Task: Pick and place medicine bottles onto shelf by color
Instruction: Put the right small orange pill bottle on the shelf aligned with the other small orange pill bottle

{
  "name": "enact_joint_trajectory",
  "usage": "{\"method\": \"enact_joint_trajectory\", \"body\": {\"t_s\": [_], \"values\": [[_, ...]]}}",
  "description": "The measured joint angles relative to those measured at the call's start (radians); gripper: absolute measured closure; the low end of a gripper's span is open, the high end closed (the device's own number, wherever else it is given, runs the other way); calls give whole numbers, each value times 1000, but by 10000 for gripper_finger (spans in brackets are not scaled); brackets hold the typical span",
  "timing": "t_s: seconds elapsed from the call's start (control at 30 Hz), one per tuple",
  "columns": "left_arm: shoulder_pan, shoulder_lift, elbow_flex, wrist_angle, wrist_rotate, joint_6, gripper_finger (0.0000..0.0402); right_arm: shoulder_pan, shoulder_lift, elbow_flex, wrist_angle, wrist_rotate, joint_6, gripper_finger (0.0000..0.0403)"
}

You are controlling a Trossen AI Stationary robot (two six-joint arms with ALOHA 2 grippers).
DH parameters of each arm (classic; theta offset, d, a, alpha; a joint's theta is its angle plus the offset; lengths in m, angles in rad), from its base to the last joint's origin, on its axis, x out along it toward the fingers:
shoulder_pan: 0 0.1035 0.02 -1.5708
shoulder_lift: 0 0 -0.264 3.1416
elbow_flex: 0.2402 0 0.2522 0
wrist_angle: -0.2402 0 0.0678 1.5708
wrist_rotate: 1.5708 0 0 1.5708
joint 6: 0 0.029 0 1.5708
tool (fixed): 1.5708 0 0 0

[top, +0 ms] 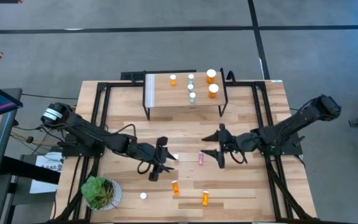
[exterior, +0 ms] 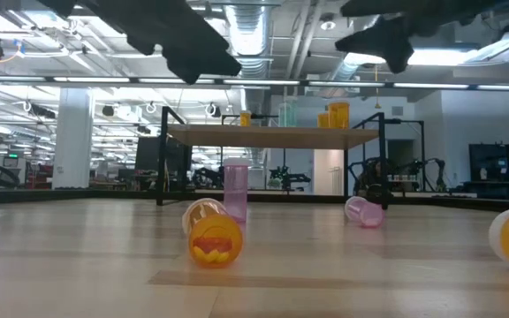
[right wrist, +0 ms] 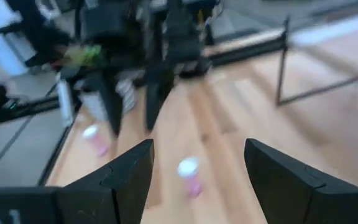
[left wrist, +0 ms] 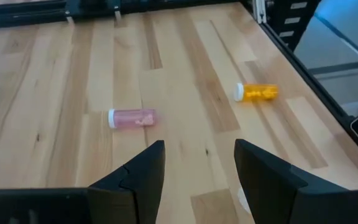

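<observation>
My left gripper hangs over the middle of the table, and my right gripper hangs just to its right, with one lying bottle between them. The shelf stands at the far edge, carrying a single bottle toward its left, three bottles in a row at its middle and two wider bottles at its right. Nearer me, two more bottles lie side by side, a standing bottle sits to their left, and the potted plant occupies the near left corner.
</observation>
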Motion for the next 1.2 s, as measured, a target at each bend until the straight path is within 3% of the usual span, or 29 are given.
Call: {"method": "enact_joint_trajectory", "body": {"t_s": [0.37,0.7,0.8,0.97,1.07,1.2], "values": [[0,-5,11,-30,-46,7,221,180,9,0,-138,32,384,128],[0,-5,11,-34,-59,2,221,281,242,0,-119,37,807,128],[0,-5,11,-35,-59,2,221,279,291,4,-105,-38,869,128],[3,-5,11,-31,-59,21,221,305,355,103,-127,-65,860,128],[7,-5,11,-30,-60,36,221,319,397,208,-262,-69,855,128],[14,-5,11,-30,-60,41,221,320,479,394,-614,-85,951,128]]}}
